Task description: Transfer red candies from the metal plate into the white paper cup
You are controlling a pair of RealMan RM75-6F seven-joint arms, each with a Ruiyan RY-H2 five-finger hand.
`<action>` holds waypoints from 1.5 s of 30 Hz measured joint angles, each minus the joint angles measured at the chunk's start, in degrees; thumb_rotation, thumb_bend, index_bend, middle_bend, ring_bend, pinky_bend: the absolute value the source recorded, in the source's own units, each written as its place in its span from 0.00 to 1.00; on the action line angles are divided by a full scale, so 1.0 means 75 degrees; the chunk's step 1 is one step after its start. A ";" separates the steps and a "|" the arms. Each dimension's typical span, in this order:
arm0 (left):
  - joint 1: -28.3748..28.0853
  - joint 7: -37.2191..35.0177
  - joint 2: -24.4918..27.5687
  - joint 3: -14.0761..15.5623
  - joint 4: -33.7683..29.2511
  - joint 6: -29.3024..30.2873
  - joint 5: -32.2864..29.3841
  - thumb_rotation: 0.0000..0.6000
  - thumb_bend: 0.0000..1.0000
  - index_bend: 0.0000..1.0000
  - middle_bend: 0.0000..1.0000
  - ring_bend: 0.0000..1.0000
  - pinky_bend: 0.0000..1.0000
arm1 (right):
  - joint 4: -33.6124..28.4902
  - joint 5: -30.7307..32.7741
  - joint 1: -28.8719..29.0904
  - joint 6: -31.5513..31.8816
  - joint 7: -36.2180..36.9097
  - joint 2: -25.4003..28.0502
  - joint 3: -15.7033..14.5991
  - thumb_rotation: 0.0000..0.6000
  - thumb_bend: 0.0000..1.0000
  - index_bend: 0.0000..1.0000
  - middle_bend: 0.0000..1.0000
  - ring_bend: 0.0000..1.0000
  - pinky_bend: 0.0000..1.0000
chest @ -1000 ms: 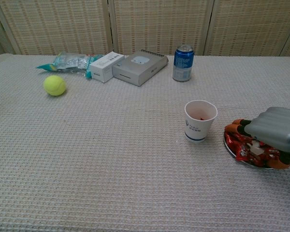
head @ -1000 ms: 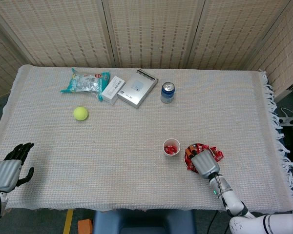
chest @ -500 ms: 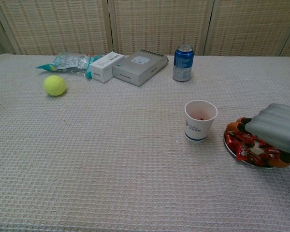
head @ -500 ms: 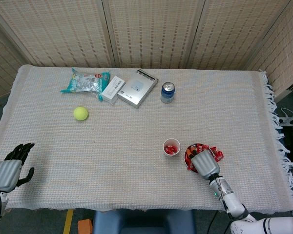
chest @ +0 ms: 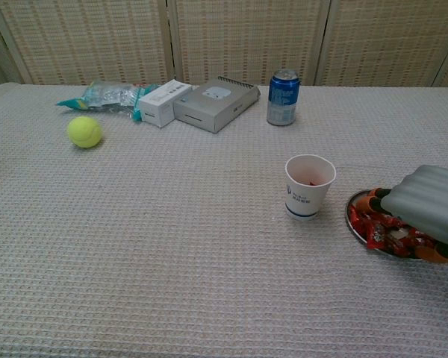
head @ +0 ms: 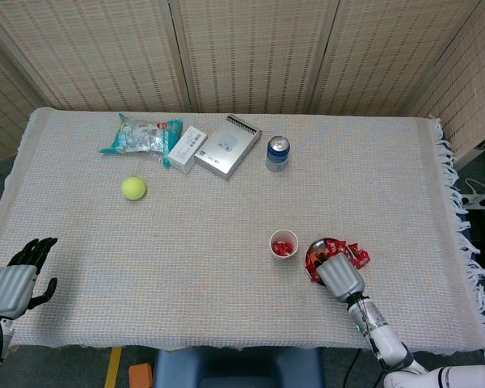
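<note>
Reaching right hand [chest: 425, 203] into metal plate [chest: 353, 227]

Both hands: ribbed grey backs, black fingers, orange-tipped on the right; right hand [head: 340, 276], left hand [head: 16, 277].

The right hand [chest: 427, 203] now sits slightly nearer the table's front edge over the metal plate [chest: 352, 221], exposing more of the red candies [chest: 373, 228] beneath.

Far side of table [head: 226, 267]: snack bag [head: 139, 135], white box [head: 187, 147] touching it, grey notebook-like box [head: 227, 146] beside that, blue can [head: 277, 153] upright. Tennis ball [head: 133, 188] nearer, apart.
</note>
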 measured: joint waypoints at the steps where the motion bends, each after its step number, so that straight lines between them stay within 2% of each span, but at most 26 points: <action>1: -0.0003 0.0003 -0.0001 0.0001 0.0001 -0.0008 -0.0003 1.00 0.47 0.00 0.05 0.00 0.18 | -0.0001 0.0014 -0.0002 -0.0008 -0.0023 -0.0001 0.0004 1.00 0.16 0.18 0.23 0.79 1.00; 5: -0.0007 -0.0001 -0.0002 0.0000 0.0001 -0.0019 -0.0013 1.00 0.47 0.00 0.05 0.00 0.18 | 0.0024 0.0062 -0.0011 -0.0062 -0.0147 -0.0043 0.0029 1.00 0.16 0.22 0.25 0.79 1.00; 12: -0.0013 -0.0009 0.0004 -0.0004 0.0004 -0.0034 -0.0029 1.00 0.47 0.00 0.05 0.00 0.18 | 0.0122 0.0146 0.0001 -0.0184 -0.0277 -0.0153 0.0079 1.00 0.16 0.20 0.26 0.79 1.00; 16: -0.0007 -0.0037 0.0014 -0.0009 0.0004 -0.0021 -0.0031 1.00 0.47 0.00 0.05 0.00 0.18 | 0.0187 0.0172 0.0019 -0.0242 -0.0356 -0.0239 0.0100 1.00 0.16 0.22 0.30 0.79 1.00; 20: -0.0008 -0.0071 0.0026 -0.0010 0.0011 -0.0032 -0.0038 1.00 0.47 0.00 0.05 0.01 0.19 | 0.0308 0.0117 0.0027 -0.0274 -0.0442 -0.0323 0.0079 1.00 0.17 0.31 0.38 0.80 1.00; 25: -0.0006 -0.0066 0.0028 -0.0006 0.0009 -0.0025 -0.0029 1.00 0.47 0.00 0.05 0.01 0.19 | 0.0385 0.0080 0.0015 -0.0275 -0.0537 -0.0393 0.0064 1.00 0.19 0.48 0.50 0.81 1.00; 28: -0.0005 -0.0068 0.0029 -0.0010 0.0007 -0.0024 -0.0038 1.00 0.47 0.00 0.05 0.01 0.19 | 0.0407 0.0057 0.0000 -0.0245 -0.0583 -0.0406 0.0067 1.00 0.20 0.55 0.55 0.81 1.00; 32: -0.0008 -0.0063 0.0033 -0.0004 0.0004 -0.0036 -0.0034 1.00 0.47 0.00 0.05 0.01 0.19 | 0.0431 0.0071 -0.0020 -0.0235 -0.0665 -0.0412 0.0060 1.00 0.21 0.58 0.57 0.81 1.00; 41: -0.0008 -0.0029 0.0035 0.0001 -0.0007 -0.0040 -0.0038 1.00 0.47 0.00 0.05 0.01 0.19 | 0.0516 0.0103 -0.0039 -0.0273 -0.0769 -0.0452 0.0065 1.00 0.38 0.69 0.66 0.82 1.00; 45: -0.0004 -0.0051 0.0041 0.0000 -0.0004 -0.0027 -0.0031 1.00 0.47 0.00 0.05 0.01 0.19 | 0.0621 0.0131 -0.0024 -0.0355 -0.0779 -0.0508 0.0075 1.00 0.40 0.74 0.69 0.82 1.00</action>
